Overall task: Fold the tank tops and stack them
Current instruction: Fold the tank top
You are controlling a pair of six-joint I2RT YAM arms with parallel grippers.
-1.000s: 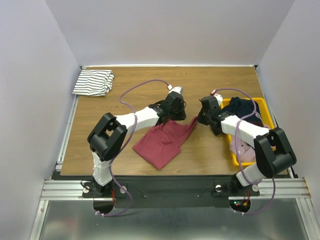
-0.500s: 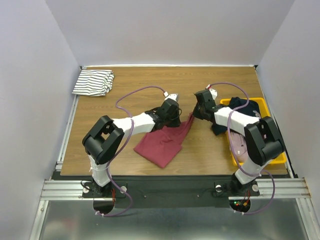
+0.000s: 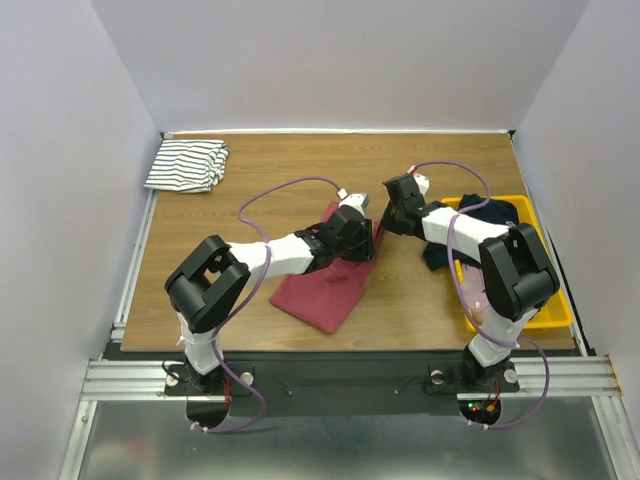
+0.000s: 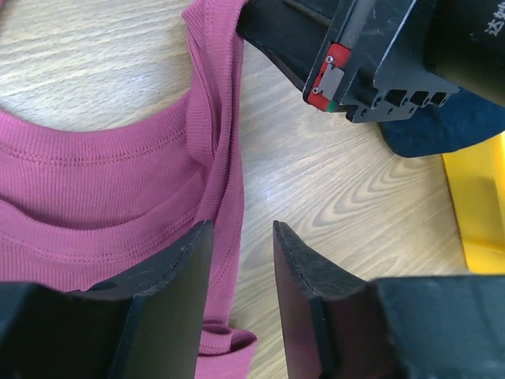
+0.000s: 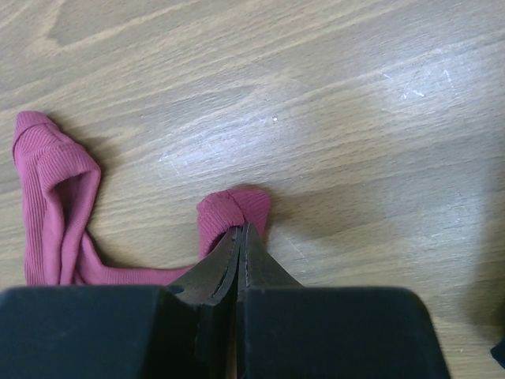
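- Top view: striped tank top (image 3: pixel 187 165) lies folded at upper left of the table (image 3: pixel 290 160). Red tank top (image 3: pixel 322 288) is crumpled mid-frame, with left gripper (image 3: pixel 354 236) and right gripper (image 3: pixel 386 222) at its upper right edge. Yellow bin (image 3: pixel 541 320) at right holds dark cloth (image 3: pixel 490 214).
- Left wrist: left gripper's fingers are apart over the red tank top's strap edge, clamping nothing.
- Right wrist: right gripper's fingers are pinched tight on a strap loop of the red tank top.
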